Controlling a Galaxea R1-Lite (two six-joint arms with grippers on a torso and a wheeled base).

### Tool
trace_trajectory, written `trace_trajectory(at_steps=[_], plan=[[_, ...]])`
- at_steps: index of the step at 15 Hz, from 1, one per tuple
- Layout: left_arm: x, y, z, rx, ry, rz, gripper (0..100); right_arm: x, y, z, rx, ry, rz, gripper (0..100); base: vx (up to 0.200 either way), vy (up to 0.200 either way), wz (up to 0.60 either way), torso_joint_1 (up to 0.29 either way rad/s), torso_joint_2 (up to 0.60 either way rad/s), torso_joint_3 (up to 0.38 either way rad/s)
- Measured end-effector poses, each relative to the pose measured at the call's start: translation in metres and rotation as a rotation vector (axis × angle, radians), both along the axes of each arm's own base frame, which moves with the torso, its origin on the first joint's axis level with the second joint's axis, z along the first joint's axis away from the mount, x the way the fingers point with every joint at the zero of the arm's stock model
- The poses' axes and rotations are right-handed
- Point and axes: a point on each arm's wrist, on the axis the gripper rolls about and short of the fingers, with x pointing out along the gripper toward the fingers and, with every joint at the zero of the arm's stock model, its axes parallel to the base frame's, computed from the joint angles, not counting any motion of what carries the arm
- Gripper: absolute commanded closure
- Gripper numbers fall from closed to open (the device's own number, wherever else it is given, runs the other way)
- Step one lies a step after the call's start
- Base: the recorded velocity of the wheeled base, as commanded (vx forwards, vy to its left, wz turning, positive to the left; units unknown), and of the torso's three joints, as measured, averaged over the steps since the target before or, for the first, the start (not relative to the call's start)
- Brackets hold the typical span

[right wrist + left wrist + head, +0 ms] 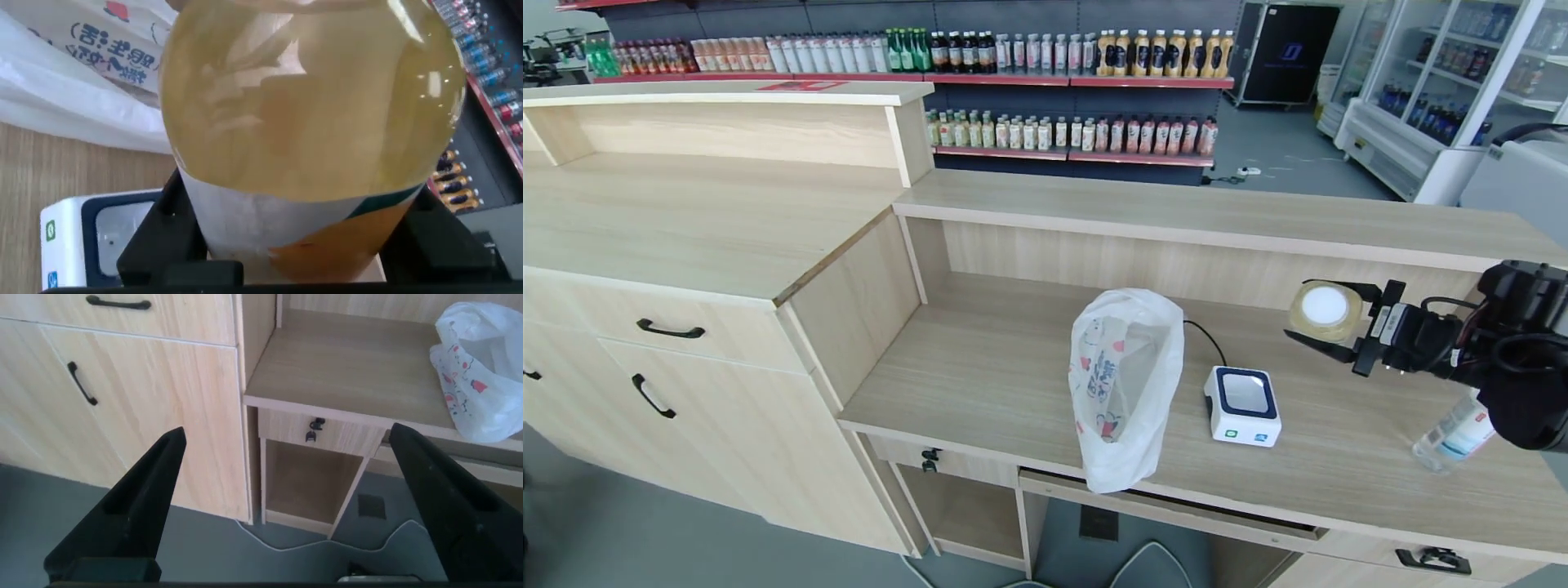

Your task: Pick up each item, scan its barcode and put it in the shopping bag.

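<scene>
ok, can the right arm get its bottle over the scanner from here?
Probably yes. The right gripper holds the yellow drink bottle above the counter, just right of the barcode scanner, with nothing between them.

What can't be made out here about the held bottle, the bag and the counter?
Barcode on the bottle in the right gripper: the head view faces its cap; in the right wrist view the label is cut by the frame edge.
Inside of the shopping bag: hidden by its own folds, head view.
Clear bottle on the counter: one end behind the right arm, head view.
</scene>
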Motion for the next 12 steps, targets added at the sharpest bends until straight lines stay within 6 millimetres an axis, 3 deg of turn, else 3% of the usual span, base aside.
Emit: trace_trajectory(at_steps=[4, 12], plan=[[0.000, 0.000, 0.000, 0.000, 0.000, 0.000, 0, 0.016, -0.011, -0.024, -0.015, -0.001, -0.009, 100, 0.000, 0.000, 0.00, 0.000, 0.00, 0.000], [0.000, 0.000, 0.000, 0.000, 0.000, -0.001, 0, 0.047, -0.008, -0.067, -0.027, 0.008, 0.028, 100, 0.000, 0.000, 0.00, 0.000, 0.00, 0.000]])
